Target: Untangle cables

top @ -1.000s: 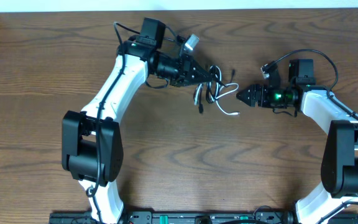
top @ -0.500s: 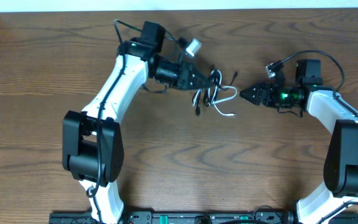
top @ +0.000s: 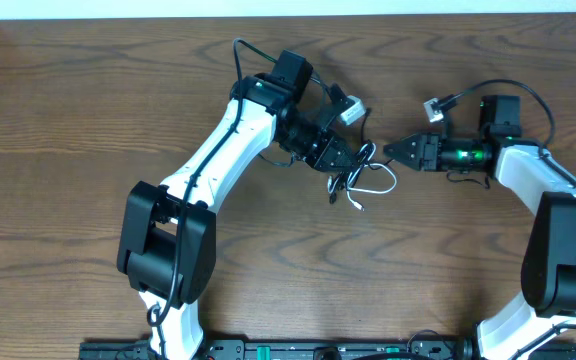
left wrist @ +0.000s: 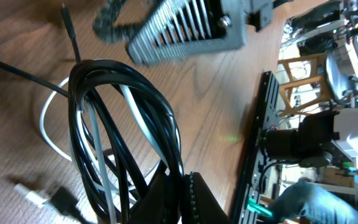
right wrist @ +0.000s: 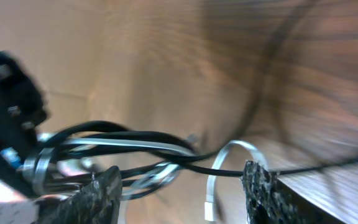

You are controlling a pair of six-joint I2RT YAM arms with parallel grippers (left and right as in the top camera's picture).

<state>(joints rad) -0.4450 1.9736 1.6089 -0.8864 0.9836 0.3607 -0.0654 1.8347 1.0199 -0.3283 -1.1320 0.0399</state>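
Since the earlier frame the left arm has swung toward the right arm and carried the cables along, so the bundle now hangs nearer the right gripper [top: 388, 150]. The left gripper [top: 351, 160] is clamped tight on the black cable [top: 339, 184].

The left wrist view shows what the overhead cannot. The closed fingers pinch several black loops [left wrist: 160, 118] at the bundle's lower end. The white cable [left wrist: 45, 127] curls out to the bundle's left, and two small plug ends [left wrist: 33, 193] hang above the wood.

The right wrist view is blurred. There the right gripper [right wrist: 180, 179] has its fingers apart, gripping nothing, with black strands [right wrist: 129, 135] and a white loop [right wrist: 229, 149] just ahead of the gap.

Under the bundle lies a dark wood-grain table [top: 268, 280]. Beyond it, in the left wrist view, stand a black rail [left wrist: 260, 143] and cluttered equipment.
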